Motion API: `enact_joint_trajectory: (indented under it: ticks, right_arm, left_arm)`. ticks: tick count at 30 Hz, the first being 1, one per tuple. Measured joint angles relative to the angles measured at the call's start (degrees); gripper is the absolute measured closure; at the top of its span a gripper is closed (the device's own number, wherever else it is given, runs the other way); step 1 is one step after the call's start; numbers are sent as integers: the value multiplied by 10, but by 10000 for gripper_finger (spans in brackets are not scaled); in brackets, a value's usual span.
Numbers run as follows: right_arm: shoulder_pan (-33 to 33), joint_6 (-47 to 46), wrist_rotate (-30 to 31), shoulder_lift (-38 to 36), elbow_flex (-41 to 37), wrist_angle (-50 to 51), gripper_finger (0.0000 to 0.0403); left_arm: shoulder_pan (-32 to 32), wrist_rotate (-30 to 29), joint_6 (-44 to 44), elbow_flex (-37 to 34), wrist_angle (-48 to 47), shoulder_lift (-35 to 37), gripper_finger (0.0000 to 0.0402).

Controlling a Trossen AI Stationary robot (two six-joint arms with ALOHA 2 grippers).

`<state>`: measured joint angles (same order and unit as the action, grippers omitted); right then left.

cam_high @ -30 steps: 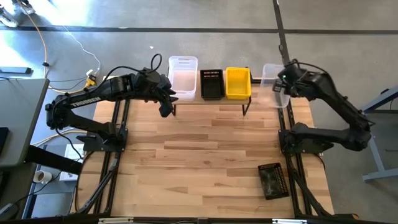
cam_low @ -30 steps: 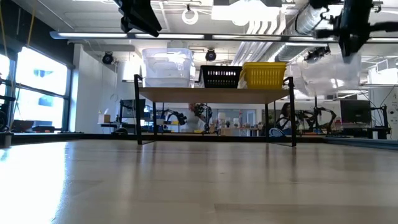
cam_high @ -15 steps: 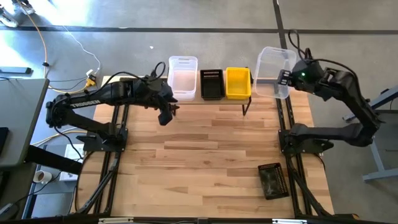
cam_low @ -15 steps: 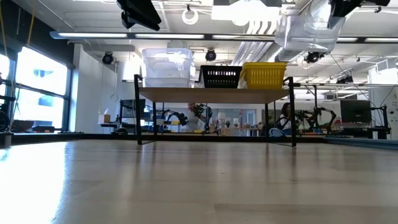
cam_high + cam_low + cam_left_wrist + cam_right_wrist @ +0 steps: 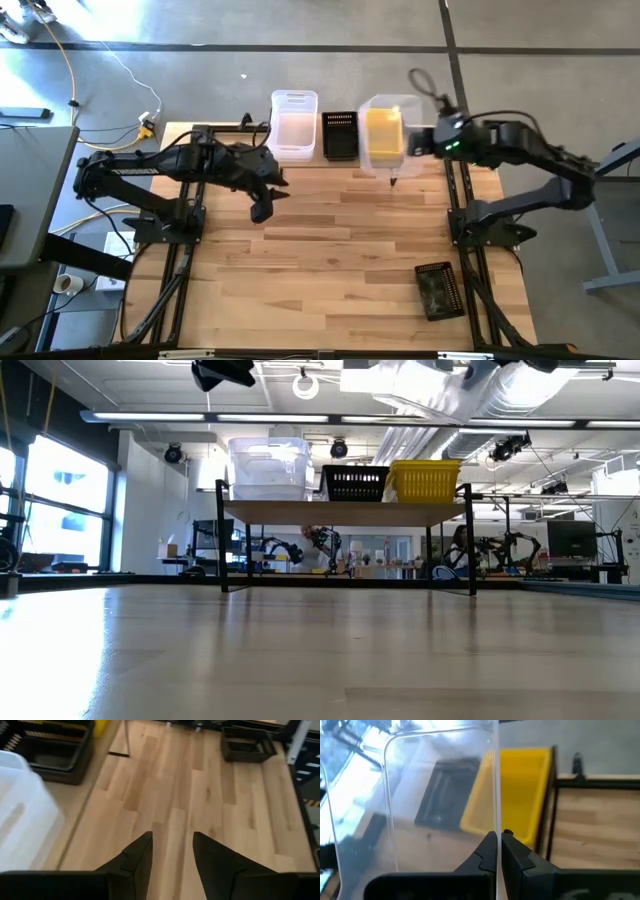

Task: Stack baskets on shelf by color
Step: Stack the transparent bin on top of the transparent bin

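Above the yellow basket (image 5: 384, 128), right gripper (image 5: 496, 845) is clamping a clear basket (image 5: 383, 160); left gripper (image 5: 171, 851), at nine o'clock, is hanging apart.

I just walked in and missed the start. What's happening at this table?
The right gripper is pinching the wall of a clear basket and holding it in the air above the yellow basket on the shelf. Another clear basket and a black one sit there too. The left gripper hangs open over the table.
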<state>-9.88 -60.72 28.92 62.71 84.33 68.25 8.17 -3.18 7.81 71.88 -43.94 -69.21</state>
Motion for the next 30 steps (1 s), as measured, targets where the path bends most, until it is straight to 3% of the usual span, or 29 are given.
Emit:
enact_joint_trajectory:
  ticks: [14, 30]
  right_arm:
    - [157, -64, 24, 149, -1, -75, 403]
    - [213, -57, 26, 289, -1, -190, 403]
  left_arm:
    - [-93, -7, 115, 0, 0, 0, 271]
    - [-220, -92, 161, 1, 17, -31, 271]
